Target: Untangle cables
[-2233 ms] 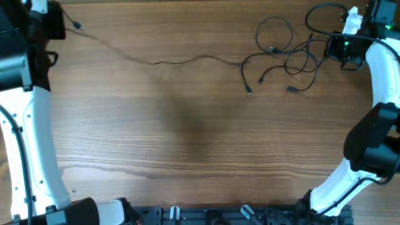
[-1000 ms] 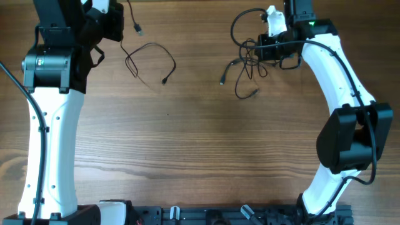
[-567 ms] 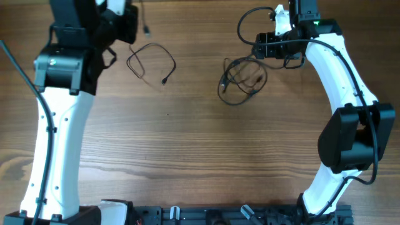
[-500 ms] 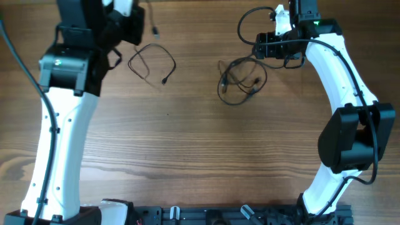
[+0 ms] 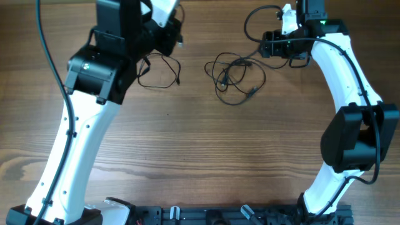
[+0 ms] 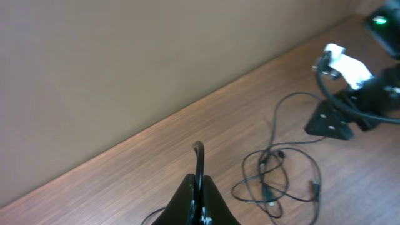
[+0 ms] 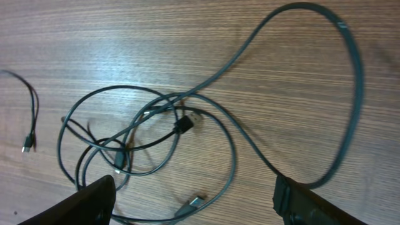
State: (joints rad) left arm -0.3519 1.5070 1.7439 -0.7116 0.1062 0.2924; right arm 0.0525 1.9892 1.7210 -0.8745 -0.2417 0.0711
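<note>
Several thin black cables lie in a loose tangle (image 5: 232, 74) on the wooden table, left of and below my right gripper (image 5: 276, 46). In the right wrist view that tangle (image 7: 140, 134) spreads between and ahead of my open right gripper (image 7: 194, 190), which holds nothing. A plug end (image 7: 185, 123) lies inside the loops. One separate cable (image 5: 159, 70) forms a loop on the table under my left arm. My left gripper (image 5: 170, 30) is shut on this cable's upper part. In the left wrist view the held cable (image 6: 199, 161) stands up from the shut left gripper (image 6: 199, 182).
A thicker grey cord (image 7: 351, 87) loops beside my right gripper; in the overhead view this cord (image 5: 253, 17) arcs by the table's far edge. A beige wall (image 6: 125, 56) rises behind the table. My left arm (image 5: 94, 94) covers the table's left part.
My right gripper opened and let the tangle drop; it now lies spread on the table, further left. My left arm swung right, dragging its cable loop along.
</note>
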